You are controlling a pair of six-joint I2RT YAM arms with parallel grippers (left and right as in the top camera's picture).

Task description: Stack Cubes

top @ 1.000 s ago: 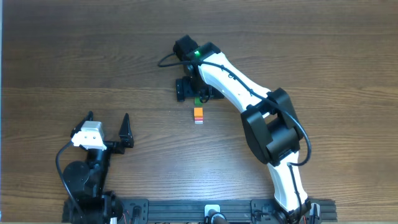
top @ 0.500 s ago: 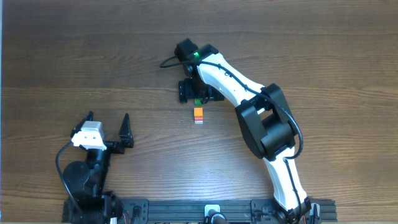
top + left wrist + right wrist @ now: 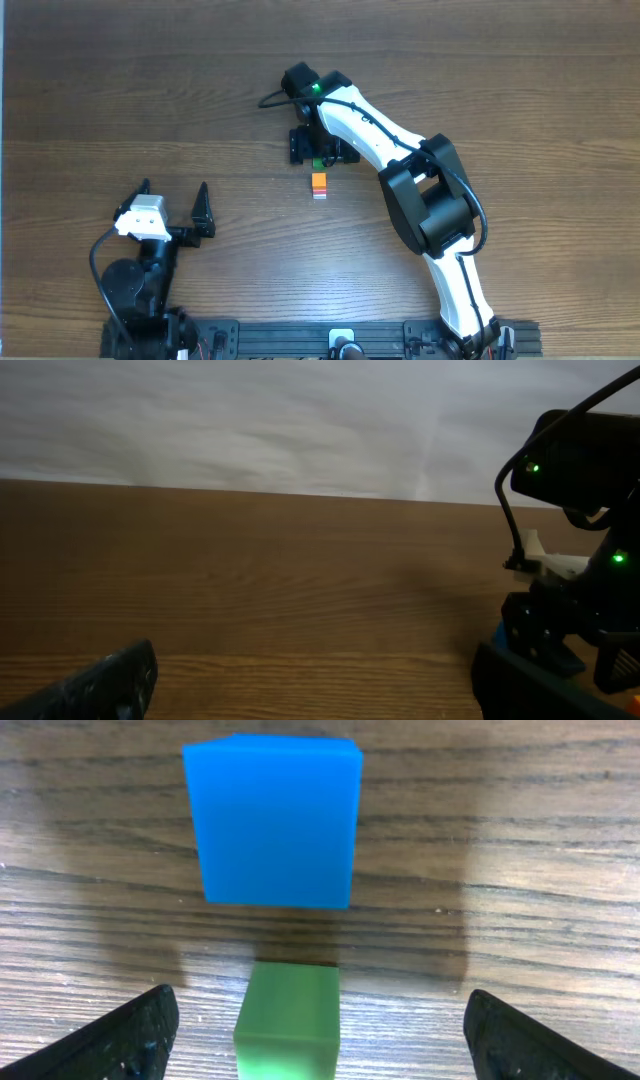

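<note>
Blue cube (image 3: pixel 272 820) near green cube (image 3: pixel 290 1015)

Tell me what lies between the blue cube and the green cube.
Nothing but bare, shadowed table: the right wrist view shows that stretch of wood separating the blue cube from the green cube.

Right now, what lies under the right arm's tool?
A small green cube on the wooden table, a blue cube beside it; from above, the arm hides the blue one.
</note>
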